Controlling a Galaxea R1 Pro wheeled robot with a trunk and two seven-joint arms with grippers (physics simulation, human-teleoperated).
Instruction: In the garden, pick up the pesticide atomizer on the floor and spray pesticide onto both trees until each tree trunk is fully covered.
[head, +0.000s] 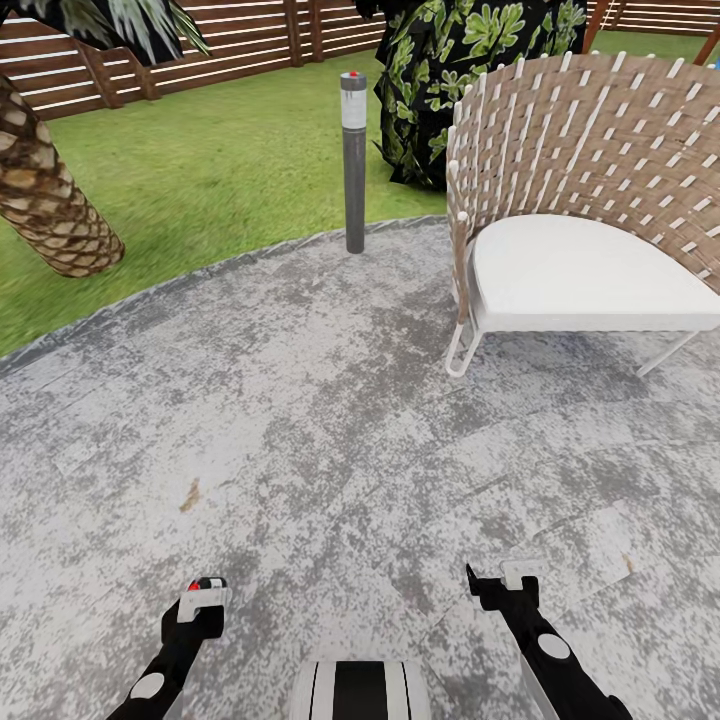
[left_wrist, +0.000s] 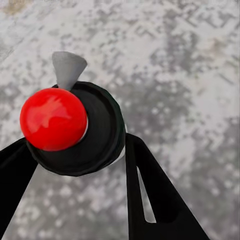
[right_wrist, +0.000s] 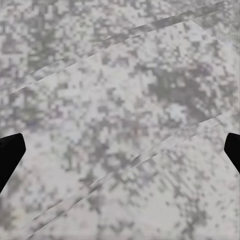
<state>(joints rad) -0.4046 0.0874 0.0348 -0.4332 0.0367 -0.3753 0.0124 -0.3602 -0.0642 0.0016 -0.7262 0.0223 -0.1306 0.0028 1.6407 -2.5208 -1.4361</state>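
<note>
Between left end effector (left_wrist: 75, 165) fingers, the atomizer (left_wrist: 70, 130).

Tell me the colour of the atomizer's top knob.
Red, on a black cap; the atomizer shows best in the left wrist view.

You've got grey stone floor (head: 300, 420); woven chair (head: 590, 200) and bollard light (head: 354, 160) near its grass edge.

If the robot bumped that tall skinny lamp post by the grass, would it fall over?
Probably not. The lamp post stands upright at the edge of the paving, looking planted in the ground rather than resting on a foot. It looks like stiff metal, so it likely wouldn't bend. The pale band near its top may be more fragile.
</note>
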